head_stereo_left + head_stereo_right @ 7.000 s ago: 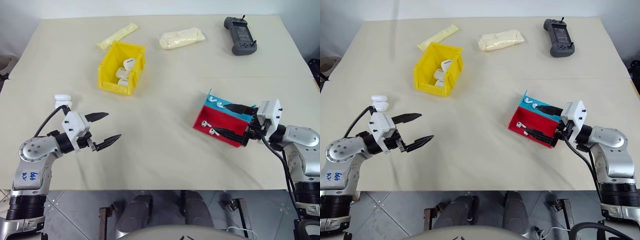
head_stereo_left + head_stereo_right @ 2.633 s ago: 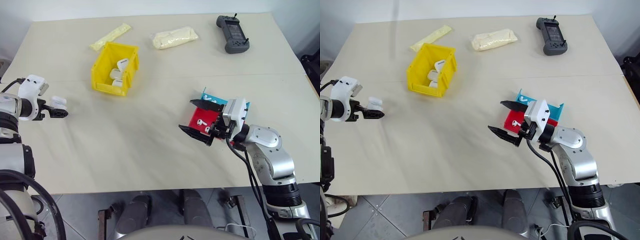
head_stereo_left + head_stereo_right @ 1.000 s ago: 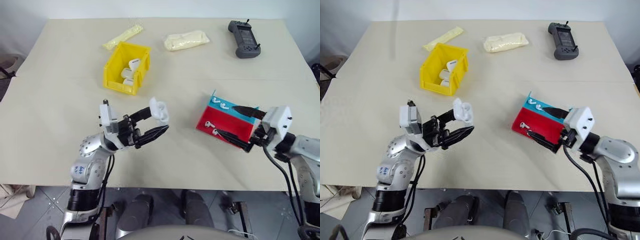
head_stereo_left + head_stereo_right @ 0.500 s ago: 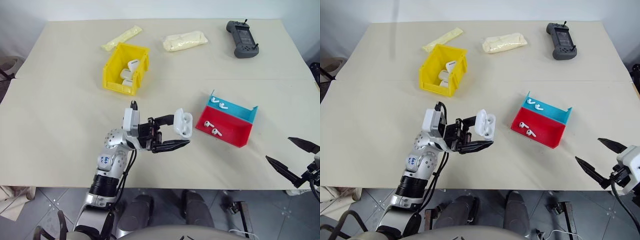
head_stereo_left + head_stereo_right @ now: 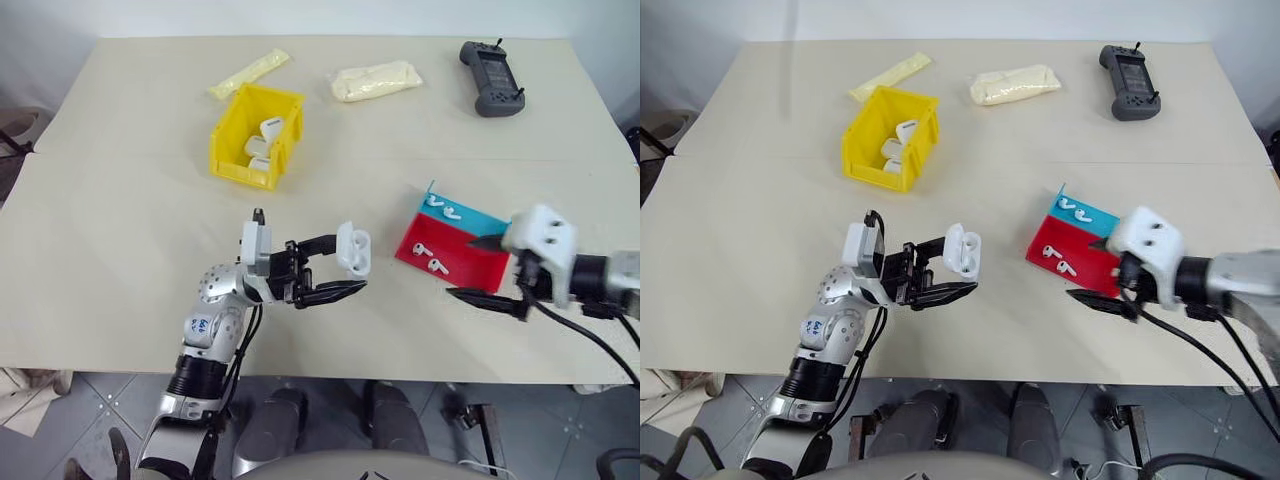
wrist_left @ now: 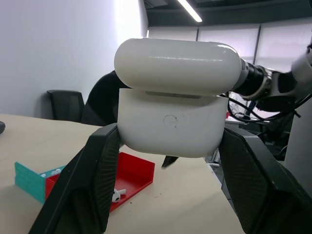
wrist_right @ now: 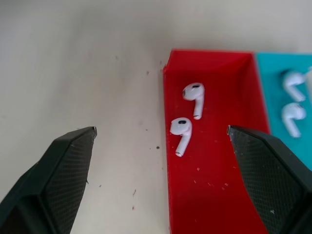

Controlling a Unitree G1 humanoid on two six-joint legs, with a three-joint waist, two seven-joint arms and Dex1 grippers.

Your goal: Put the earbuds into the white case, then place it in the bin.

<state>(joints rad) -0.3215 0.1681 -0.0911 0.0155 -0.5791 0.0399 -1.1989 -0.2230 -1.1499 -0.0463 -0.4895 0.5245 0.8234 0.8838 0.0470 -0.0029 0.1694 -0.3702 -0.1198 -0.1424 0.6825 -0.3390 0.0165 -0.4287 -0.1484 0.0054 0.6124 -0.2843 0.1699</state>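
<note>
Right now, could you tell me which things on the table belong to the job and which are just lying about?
Job: white case in the left gripper; earbuds in the tray; yellow bin; right gripper open.

Lying about: two pale packets; black controller.

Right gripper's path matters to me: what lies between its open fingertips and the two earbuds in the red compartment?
Nothing. In the right wrist view, the right gripper hangs open around the earbuds, with bare red tray floor and table between.
</note>
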